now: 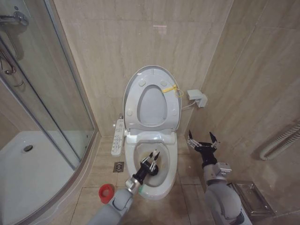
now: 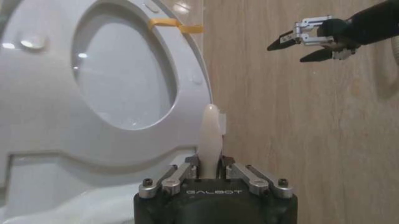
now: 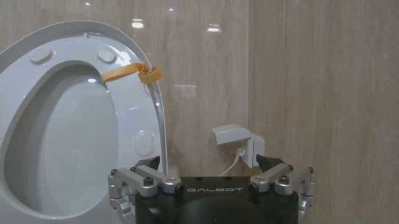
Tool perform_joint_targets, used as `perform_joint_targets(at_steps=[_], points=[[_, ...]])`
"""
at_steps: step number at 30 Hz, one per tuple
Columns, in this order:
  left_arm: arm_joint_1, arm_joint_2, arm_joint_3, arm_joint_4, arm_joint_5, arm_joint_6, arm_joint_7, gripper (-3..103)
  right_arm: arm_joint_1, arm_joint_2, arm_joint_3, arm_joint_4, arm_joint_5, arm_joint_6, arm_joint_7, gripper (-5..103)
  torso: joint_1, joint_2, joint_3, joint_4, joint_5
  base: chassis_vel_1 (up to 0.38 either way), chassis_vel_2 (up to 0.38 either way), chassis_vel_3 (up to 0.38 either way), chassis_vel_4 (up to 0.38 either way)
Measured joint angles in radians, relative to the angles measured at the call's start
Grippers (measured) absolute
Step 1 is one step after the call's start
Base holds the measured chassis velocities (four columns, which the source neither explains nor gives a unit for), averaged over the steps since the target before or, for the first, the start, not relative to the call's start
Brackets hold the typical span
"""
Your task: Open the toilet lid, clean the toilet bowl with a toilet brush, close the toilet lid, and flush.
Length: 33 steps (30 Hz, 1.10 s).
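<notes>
Bathroom interior. Back wall [image 1: 112, 51] and right side wall [image 1: 262, 70] clad in glossy beige stone-look tiles with faint vertical veining and thin grout lines; ceiling-light reflections [image 3: 214, 29] appear as bright spots on the tiles. Floor [image 1: 187, 187] of matching beige tiles, with a small square floor drain [image 1: 118, 167]. At left, a curved glass shower enclosure [image 1: 42, 89] over a white shower tray [image 1: 23, 168]. A white wall socket box [image 1: 198, 98] with cable is mounted on the right side wall. White ribbed pipe [image 1: 281, 140] at right.
</notes>
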Motion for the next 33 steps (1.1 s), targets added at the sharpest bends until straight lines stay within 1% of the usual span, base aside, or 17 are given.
perform_joint_targets(at_steps=[2,3,6,9,12,15,18,19,22,23,26,27,30,31,33], points=[[0.039,0.020,-0.022,-0.023,0.007,-0.005,0.001,21,0.000,0.000,0.000,0.000,0.000,0.000,0.000,100,0.000,0.000,0.000,0.0000,-0.0001,0.000,0.000,0.000,0.000],[0.039,0.020,-0.022,-0.023,0.007,-0.005,0.001,21,0.000,0.000,0.000,0.000,0.000,0.000,0.000,100,0.000,0.000,0.000,0.0000,-0.0001,0.000,0.000,0.000,0.000],[0.079,0.048,-0.034,-0.041,0.015,-0.010,-0.003,20,0.000,0.000,0.000,0.000,0.000,0.000,0.000,100,0.000,0.000,0.000,0.0002,0.0000,0.000,0.000,0.000,0.000],[0.088,0.065,-0.034,-0.040,0.034,-0.014,-0.005,20,0.000,0.000,0.000,0.000,0.000,0.000,0.000,100,0.000,0.000,0.000,0.0001,0.0001,0.000,0.000,0.000,0.000],[0.081,0.069,-0.033,-0.028,0.041,-0.015,-0.004,20,0.000,0.000,0.000,0.000,0.000,0.000,0.000,100,0.000,0.000,0.000,0.0002,0.0000,0.000,0.000,0.000,0.000],[0.050,0.057,-0.029,-0.007,0.043,-0.017,-0.006,20,0.000,0.000,0.000,0.000,0.000,0.000,0.000,100,0.000,0.000,0.000,0.0000,0.0000,0.000,0.000,0.000,0.000],[-0.014,0.045,0.004,0.015,0.041,-0.015,-0.012,20,0.000,0.000,0.000,0.000,0.000,0.000,0.000,100,0.000,0.000,0.000,-0.0002,0.0000,0.000,0.000,0.000,0.000],[-0.014,0.045,0.004,0.015,0.041,-0.015,-0.012,20,0.000,0.000,0.000,0.000,0.000,0.000,0.000,100,0.000,0.000,0.000,-0.0002,0.0000,0.000,0.000,0.000,0.000],[-0.092,0.025,0.042,0.046,0.025,-0.009,-0.013,20,0.000,0.000,0.000,0.000,0.000,0.000,0.000,100,0.000,0.000,0.000,-0.0001,0.0002,0.000,0.000,0.000,0.000],[-0.092,0.025,0.042,0.046,0.025,-0.009,-0.013,20,0.000,0.000,0.000,0.000,0.000,0.000,0.000,100,0.000,0.000,0.000,-0.0001,0.0002,0.000,0.000,0.000,0.000],[-0.160,-0.014,0.070,0.090,0.006,-0.005,-0.013,20,0.000,0.000,0.000,0.000,0.000,0.000,0.000,100,0.000,0.000,0.000,0.0000,0.0002,0.000,0.000,0.000,0.000],[-0.160,-0.014,0.070,0.090,0.006,-0.005,-0.013,20,0.000,0.000,0.000,0.000,0.000,0.000,0.000,100,0.000,0.000,0.000,0.0000,0.0002,0.000,0.000,0.000,0.000],[-0.211,-0.052,0.100,0.130,0.001,-0.003,-0.013,20,0.000,0.000,0.000,0.000,0.000,0.000,0.000,100,0.000,0.000,0.000,0.0000,0.0003,0.000,0.000,0.000,0.000],[-0.211,-0.052,0.100,0.130,0.001,-0.003,-0.013,20,0.000,0.000,0.000,0.000,0.000,0.000,0.000,100,0.000,0.000,0.000,0.0000,0.0003,0.000,0.000,0.000,0.000],[-0.237,-0.075,0.115,0.153,-0.001,-0.002,-0.013,20,0.000,0.000,0.000,0.000,0.000,0.000,0.000,100,0.000,0.000,0.000,0.0000,0.0002,0.000,0.000,0.000,0.000]])
